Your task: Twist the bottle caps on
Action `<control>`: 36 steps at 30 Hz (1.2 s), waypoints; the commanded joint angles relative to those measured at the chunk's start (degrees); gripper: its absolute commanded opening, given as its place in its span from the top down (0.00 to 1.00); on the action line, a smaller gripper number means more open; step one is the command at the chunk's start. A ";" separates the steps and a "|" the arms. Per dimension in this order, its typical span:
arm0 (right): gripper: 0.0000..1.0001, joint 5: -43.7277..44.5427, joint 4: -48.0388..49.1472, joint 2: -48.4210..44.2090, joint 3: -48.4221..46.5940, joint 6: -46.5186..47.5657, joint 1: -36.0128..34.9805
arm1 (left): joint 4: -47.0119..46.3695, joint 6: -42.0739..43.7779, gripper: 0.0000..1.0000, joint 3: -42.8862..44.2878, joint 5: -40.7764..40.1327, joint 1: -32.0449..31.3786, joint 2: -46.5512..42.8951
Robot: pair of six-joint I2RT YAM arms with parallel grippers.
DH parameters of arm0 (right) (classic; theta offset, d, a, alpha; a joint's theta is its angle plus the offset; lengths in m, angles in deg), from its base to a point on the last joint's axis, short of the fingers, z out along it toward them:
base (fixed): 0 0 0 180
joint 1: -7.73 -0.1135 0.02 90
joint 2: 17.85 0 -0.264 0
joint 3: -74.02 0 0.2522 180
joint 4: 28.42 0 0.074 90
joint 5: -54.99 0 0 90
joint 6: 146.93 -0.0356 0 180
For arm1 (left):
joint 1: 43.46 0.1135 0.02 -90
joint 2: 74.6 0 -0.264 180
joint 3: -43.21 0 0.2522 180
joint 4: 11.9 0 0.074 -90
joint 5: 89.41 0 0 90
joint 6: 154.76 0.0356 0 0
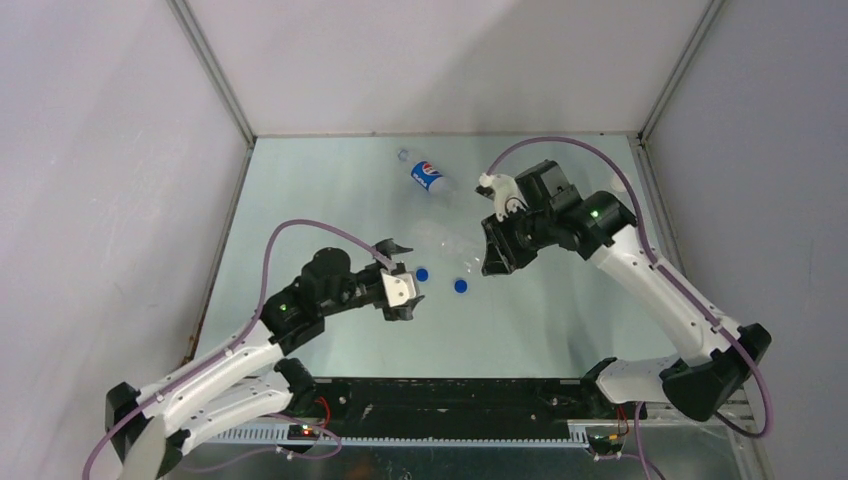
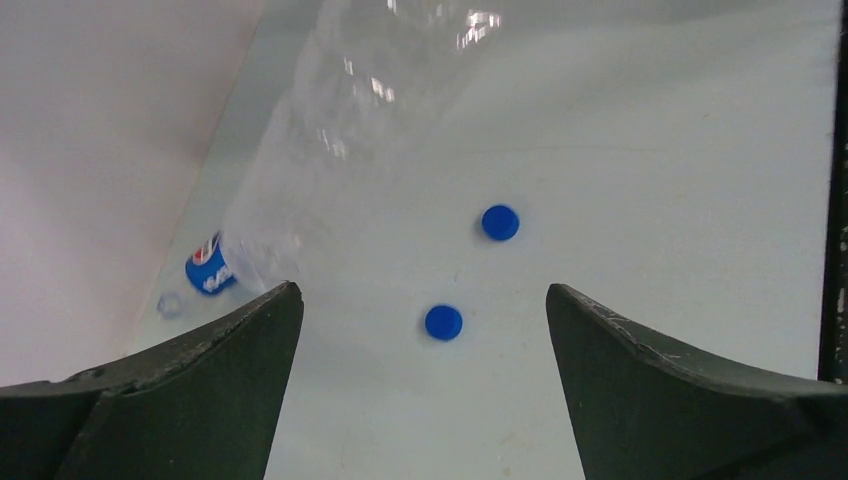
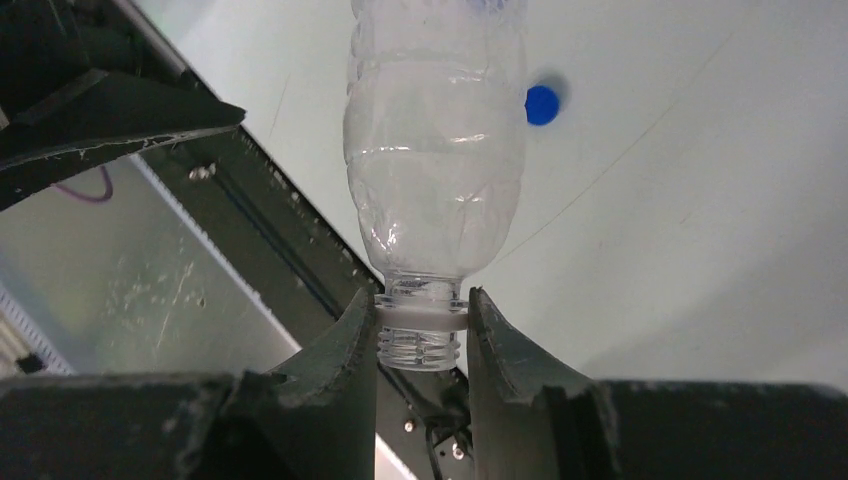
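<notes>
My right gripper (image 1: 488,258) is shut on the threaded neck of the plain clear bottle (image 3: 435,150), which has no cap on it. In the right wrist view the gripper (image 3: 422,312) clamps the white neck ring. The bottle body (image 1: 445,240) points toward my left gripper (image 1: 404,280), which is open and empty. Two blue caps (image 1: 422,273) (image 1: 460,286) lie on the table; the nearer one (image 2: 443,322) sits ahead of my left gripper (image 2: 420,310), between its open jaws, and the other (image 2: 500,222) lies beyond. The Pepsi bottle (image 1: 427,176) lies uncapped at the back. The white cap is at the back right, partly behind my right arm's hose.
The table (image 1: 560,330) is walled by grey panels at the left, back and right. A black rail (image 1: 450,395) runs along the near edge between the arm bases.
</notes>
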 commanded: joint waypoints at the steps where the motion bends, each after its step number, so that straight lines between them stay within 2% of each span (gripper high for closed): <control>1: 1.00 -5.60 -9.45 4.18 -5.95 6.66 -1.89 | -4.43 4.26 0.02 4.24 6.22 -1.92 3.42; 5: 1.00 -5.90 -14.55 8.14 -10.12 9.37 -3.58 | -3.73 5.83 0.02 5.87 7.24 -2.31 5.72; 14: 1.00 -6.18 -16.48 11.64 -15.24 11.10 -6.01 | -2.67 6.15 0.03 7.84 9.88 -2.96 10.43; 26: 1.00 -7.19 -19.32 13.22 -18.54 12.55 -7.56 | -7.54 6.39 0.05 3.60 6.12 -3.38 10.96; 36: 1.00 -8.68 -21.52 12.73 -20.53 15.05 -7.49 | -8.37 6.43 0.09 0.78 7.20 -3.37 9.81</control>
